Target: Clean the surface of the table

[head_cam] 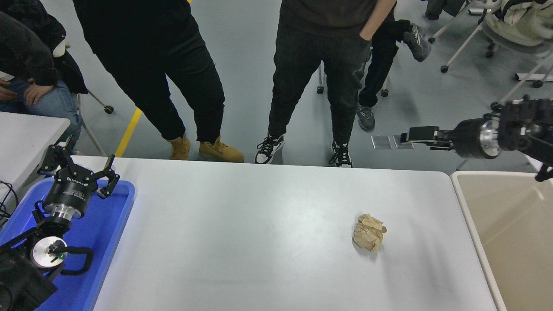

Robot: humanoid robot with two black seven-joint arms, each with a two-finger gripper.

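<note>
The table surface (259, 242) is a wide white-grey top with rounded corners. A crumpled brown paper ball (369, 232) lies on it, right of the middle. My right gripper (417, 137) comes in from the right edge and points left, high above the table's far right corner. It is open and empty, well apart from the paper ball. My left gripper (78, 163) is open and empty, parked at the lower left over a blue tray (123, 203).
A beige bin (464, 203) adjoins the table's right end. A smaller white table (26, 134) stands at the far left. Two people (319, 65) stand at the far edge and one sits at the top left. Wheeled chairs stand at the top right.
</note>
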